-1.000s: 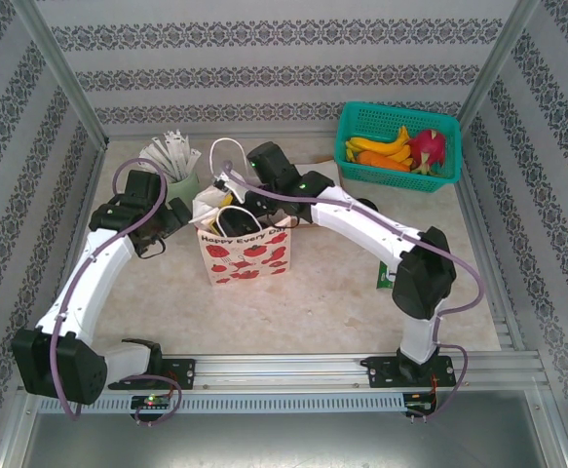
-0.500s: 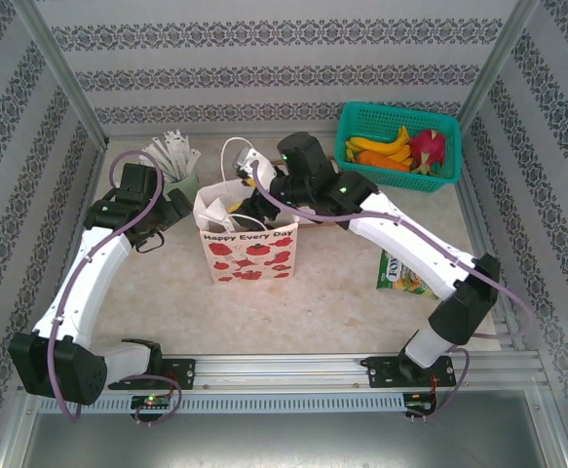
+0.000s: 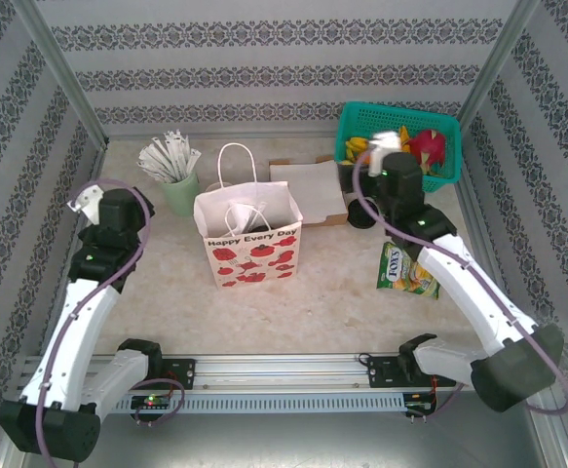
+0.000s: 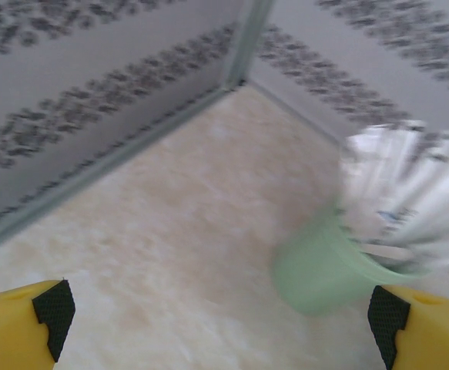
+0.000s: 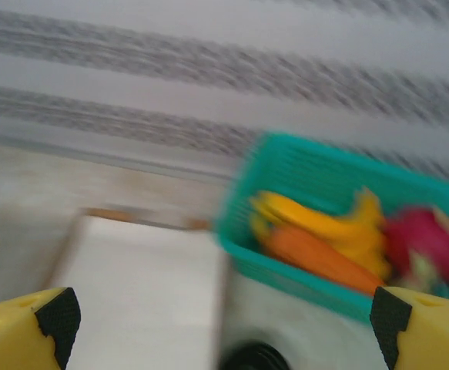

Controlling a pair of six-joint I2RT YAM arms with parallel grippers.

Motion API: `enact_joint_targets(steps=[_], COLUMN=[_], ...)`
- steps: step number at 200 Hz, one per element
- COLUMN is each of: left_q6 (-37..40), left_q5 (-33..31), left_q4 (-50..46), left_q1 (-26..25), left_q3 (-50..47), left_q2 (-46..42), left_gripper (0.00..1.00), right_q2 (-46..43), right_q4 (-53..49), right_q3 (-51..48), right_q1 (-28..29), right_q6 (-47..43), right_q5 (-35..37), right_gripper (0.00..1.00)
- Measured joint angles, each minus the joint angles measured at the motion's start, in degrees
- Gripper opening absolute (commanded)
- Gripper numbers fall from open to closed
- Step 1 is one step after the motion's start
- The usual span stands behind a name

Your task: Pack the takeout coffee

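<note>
My right tool point(image 5: 224, 316) is released, its two pads stand far apart with nothing between them. It hangs over the back right of the worktop point(image 3: 167, 283), facing the green basket point(image 5: 282, 266) of fruit and the white sheet point(image 5: 132, 262). At the low edge of its wrist view I see a round black lid, which I take for something other than the takeout coffee, standing on the worktop near the basket, outside the bag. I think the tool is wide because it has let go of the coffee in the bag and is moving away. The paper bag point(image 3: 249, 244) stands upright in the middle, mouth open, probably so both arms reach in from above. My left tool point(image 4: 220, 312) is also released and empty, near the pale green cup point(image 4: 324, 266) of sticks, apart from the bag; I judge it leaves the way free
</note>
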Motion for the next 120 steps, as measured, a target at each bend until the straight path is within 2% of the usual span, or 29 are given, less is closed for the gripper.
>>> enact_joint_targets(steps=[23, 50, 82, 120], left_q6=[4.00, 9.35, 16.61, 23.74], left_q5=[-5.27, -4.52, 4.26, 16.81], left_q4=[7.91, 17.99, 33.48, 47.52], left_q1=[1.11, 3.72, 7.37, 8.57], left_q3=[-9.01, -17.11, -24.68, -25.57], left_q2=[2.03, 3.39, 9.94, 23.50], left_gripper=[0.99, 0.99, 0.99, 0.99], right_q2=[-1.53, -0.74, 6.45, 15.91], right_q4=[3.28, 8.94, 18.64, 27.93], right_q3=[-11.21, -21.75, -26.53, -26.82], right_q1=[-9.25, -15.85, -17.64, -17.68], right_q6=[5.03, 7.61, 7.72, 3.41], right_q5=[1.75, 0.09, -4.66, -11.69], right_gripper=[0.98, 0.98, 0.98, 0.98])
